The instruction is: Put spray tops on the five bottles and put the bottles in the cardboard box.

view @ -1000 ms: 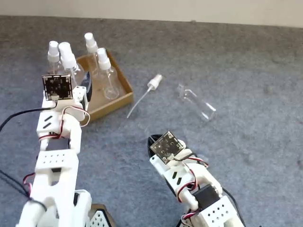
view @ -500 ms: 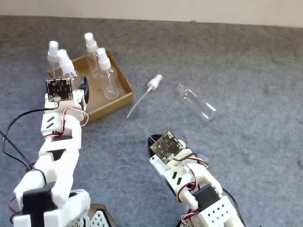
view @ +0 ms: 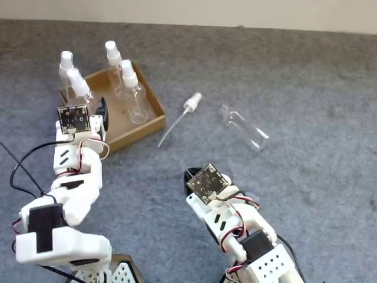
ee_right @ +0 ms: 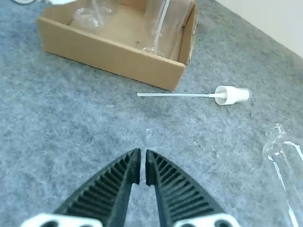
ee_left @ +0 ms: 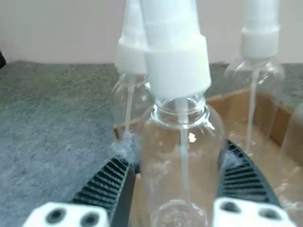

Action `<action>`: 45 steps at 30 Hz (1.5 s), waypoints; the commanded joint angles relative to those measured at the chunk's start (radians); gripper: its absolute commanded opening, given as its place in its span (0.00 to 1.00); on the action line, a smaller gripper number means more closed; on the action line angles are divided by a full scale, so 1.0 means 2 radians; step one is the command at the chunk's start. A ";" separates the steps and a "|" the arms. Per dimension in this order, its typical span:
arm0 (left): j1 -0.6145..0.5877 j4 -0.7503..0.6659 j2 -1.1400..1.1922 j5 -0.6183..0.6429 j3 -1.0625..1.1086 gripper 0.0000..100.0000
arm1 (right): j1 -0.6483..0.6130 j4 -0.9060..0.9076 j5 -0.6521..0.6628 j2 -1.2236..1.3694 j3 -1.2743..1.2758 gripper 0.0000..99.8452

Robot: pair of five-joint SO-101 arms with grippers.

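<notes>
Grey carpet (view: 306, 88), four capped bottles (view: 134, 97), left claw (ee_left: 175, 163) gripping one, right claw (ee_right: 143, 163) closed, one bare bottle (view: 247, 130).

Grey carpet (view: 306, 76), pale wall (view: 235, 10)

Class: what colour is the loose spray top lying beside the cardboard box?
White spray top, clearest in right wrist view.

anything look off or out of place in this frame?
Two things. The capless bottle lies on its side on the carpet, its spray top loose beside the cardboard box. The held bottle, between the left fingers, leans while its neighbours stand upright.
</notes>
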 commanded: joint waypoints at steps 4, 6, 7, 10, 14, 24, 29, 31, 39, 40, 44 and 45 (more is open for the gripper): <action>-0.017 -0.019 0.046 -0.001 -0.047 0.13 | 0.004 -0.016 0.005 -0.005 0.031 0.03; -0.019 -0.019 0.056 0.000 -0.063 0.13 | 0.004 -0.016 0.005 -0.005 0.031 0.03; -0.019 -0.019 0.061 0.001 -0.068 0.13 | 0.004 -0.016 0.005 -0.005 0.031 0.03; -0.019 -0.019 0.075 0.035 -0.081 0.13 | 0.004 -0.016 0.005 -0.005 0.031 0.03; -0.019 -0.018 0.095 0.050 -0.099 0.13 | 0.004 -0.016 0.005 -0.005 0.031 0.03; -0.019 -0.019 0.146 0.049 -0.125 0.13 | 0.004 -0.016 0.005 -0.005 0.031 0.03; -0.020 -0.019 0.146 0.049 -0.125 0.13 | 0.004 -0.016 0.005 -0.005 0.031 0.03; -0.019 -0.019 0.146 0.049 -0.123 0.13 | 0.004 -0.016 0.005 -0.005 0.031 0.03; -0.020 -0.019 0.145 0.035 -0.108 0.26 | 0.004 -0.016 0.005 -0.005 0.031 0.03; -0.020 -0.019 0.145 0.035 -0.107 0.28 | 0.004 -0.016 0.005 -0.005 0.031 0.03; -0.020 -0.019 0.145 0.035 -0.105 0.34 | 0.004 -0.016 0.005 -0.005 0.031 0.03; -0.023 -0.019 0.145 0.035 -0.102 0.34 | 0.004 -0.016 0.005 -0.005 0.031 0.03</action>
